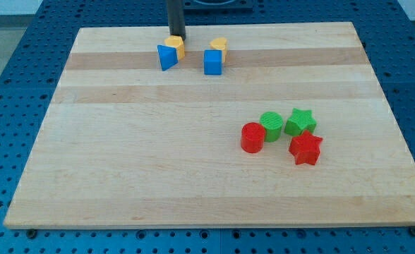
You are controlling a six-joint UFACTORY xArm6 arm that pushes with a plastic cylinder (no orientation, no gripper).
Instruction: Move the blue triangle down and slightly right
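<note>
The surface [193, 169] is a pale wooden board resting on a blue perforated bench [10, 77]. The blue triangle [166, 56] sits near the board's 12 o'clock edge, toward the view's left of centre. Its broad face is turned to the view's top and it narrows toward the view's bottom, so its long axis appears to run roughly from 12 o'clock to 6 o'clock; the exact heading cannot be confirmed at this resolution. A yellow block [176, 46], shape not resolvable, touches the blue triangle at its 1 o'clock side. My tip [176, 37] comes down at the 12 o'clock side of that yellow block, touching or just above it, and lies at about 1 o'clock from the blue triangle. The arm carries no fingers, so no spread or pinched state applies; only the dark rod is present. At 3 o'clock from the blue triangle, apart from it, stands a blue cube [212, 62] with a second yellow block [218, 46] touching its 12 o'clock side. Well apart, toward 4 o'clock, a cluster holds a red cylinder [253, 137], a green cylinder [271, 125], a green star [300, 122] and a red star [305, 149]. Count: two blue, two yellow, two red, two green; eight blocks in total.
</note>
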